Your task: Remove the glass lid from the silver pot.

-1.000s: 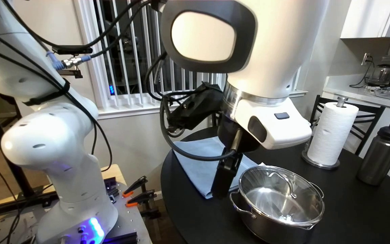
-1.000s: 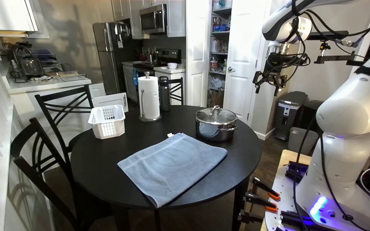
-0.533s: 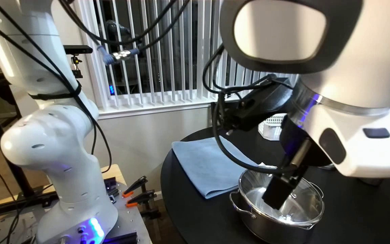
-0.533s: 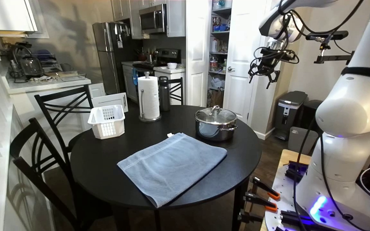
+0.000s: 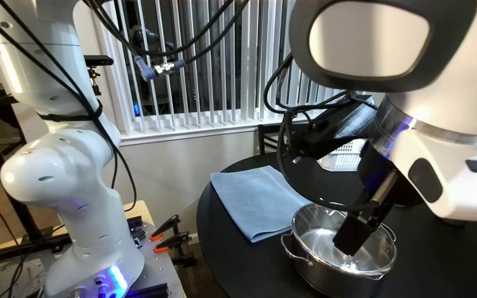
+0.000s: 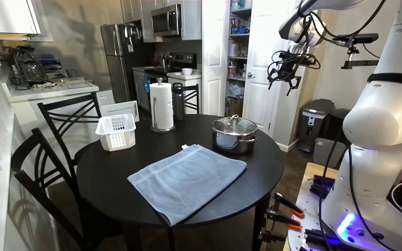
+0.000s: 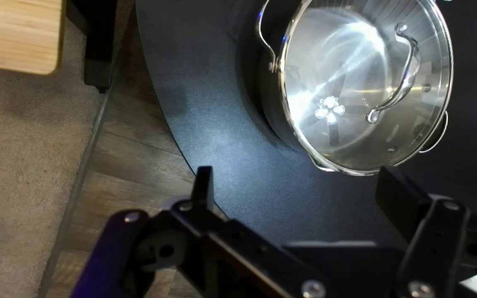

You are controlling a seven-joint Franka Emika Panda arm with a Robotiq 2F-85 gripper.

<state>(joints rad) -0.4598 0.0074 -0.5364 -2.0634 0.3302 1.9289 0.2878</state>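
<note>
The glass lid (image 6: 235,127) lies on the silver pot (image 6: 234,143), with an arched metal handle on top. The pot stands upright on the black table. In the wrist view the lid (image 7: 358,82) and pot (image 7: 272,109) are at the upper right, beyond my fingertips. My gripper (image 7: 295,176) is open and empty, its fingers wide apart. In an exterior view my gripper (image 6: 280,89) hangs high above and apart from the pot. In an exterior view a finger of the gripper (image 5: 352,238) overlaps the lid (image 5: 319,236) and hides its handle in part; the pot (image 5: 325,273) is below.
A folded blue towel (image 6: 190,181) lies beside the pot. A white basket (image 6: 118,137), a paper towel roll (image 6: 162,104) and a dark metal bottle (image 6: 178,103) stand farther off. The round table's edge (image 7: 168,124) runs near the pot. Clamps (image 5: 172,236) sit at the robot's base.
The arm has swung and the gripper has tilted, moving from beside the pot to in line with it in an exterior view. It has slowed lately. The pot and lid have not moved.
</note>
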